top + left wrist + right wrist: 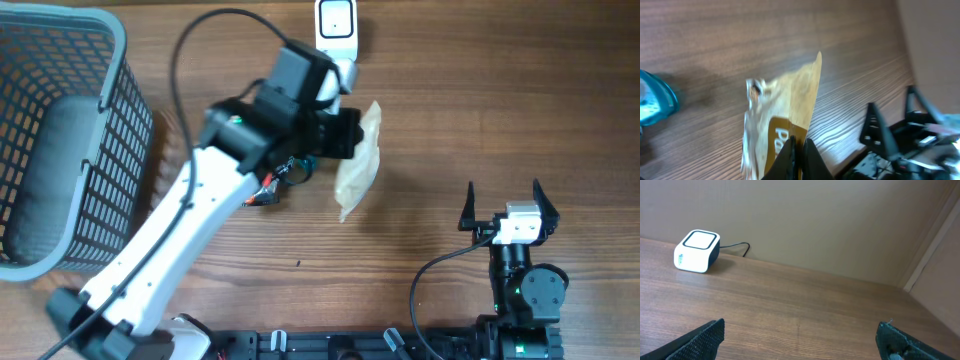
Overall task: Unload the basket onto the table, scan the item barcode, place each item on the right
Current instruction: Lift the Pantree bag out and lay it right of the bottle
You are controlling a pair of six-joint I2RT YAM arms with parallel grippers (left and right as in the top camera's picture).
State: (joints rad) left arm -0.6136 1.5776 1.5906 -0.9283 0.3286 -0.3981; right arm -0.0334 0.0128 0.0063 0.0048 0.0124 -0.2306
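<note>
A tan and brown snack packet hangs edge-on above the table, just in front of the white barcode scanner at the far edge. My left gripper is shut on the packet's edge. In the left wrist view the black fingers pinch the packet at its lower corner, and white lettering shows on its brown band. No barcode can be made out. My right gripper stands open near the front right, empty. The right wrist view shows the scanner far left, with the gripper spread wide.
A grey mesh basket stands at the left with nothing inside. Small teal and red items lie under my left arm. The scanner's cable runs along the back edge.
</note>
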